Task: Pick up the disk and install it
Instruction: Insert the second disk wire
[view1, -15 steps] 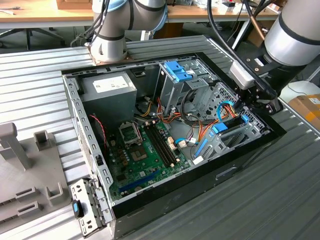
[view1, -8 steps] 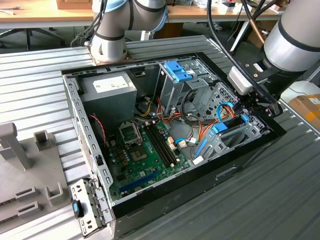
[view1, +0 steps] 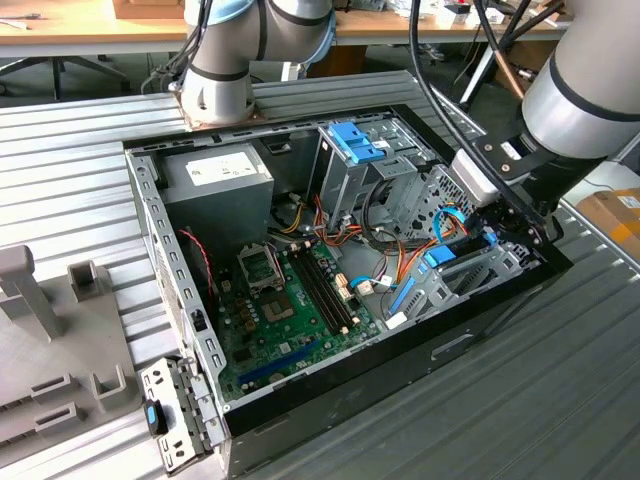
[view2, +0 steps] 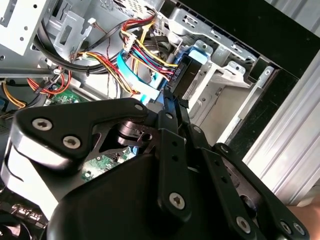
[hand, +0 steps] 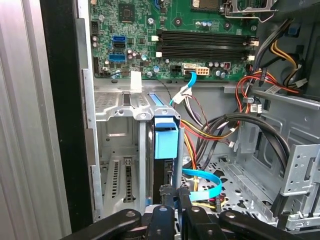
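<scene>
The disk (hand: 166, 150) stands on edge in the drive bay (hand: 122, 150) at the front corner of the open computer case (view1: 330, 395), on the exterior view's right. Its blue carrier end (hand: 166, 137) points toward the motherboard. In the second wrist view, the disk (view2: 189, 70) shows as a dark body with a blue tab, cables plugged in beside it. My gripper (hand: 176, 196) reaches down into that bay. Its black fingers (view2: 169, 117) lie close together, shut, with the tips against the disk's near end. In the exterior view, the gripper (view1: 492, 232) sits at the case's right wall.
The green motherboard (view1: 290, 310) covers part of the case floor. An upright metal cage with a blue latch (view1: 355, 140) and a grey power-supply box (view1: 220, 175) stand at the back. Coloured cables (hand: 210, 125) run beside the bay. A grey fixture block (view1: 60, 330) sits at the exterior view's left.
</scene>
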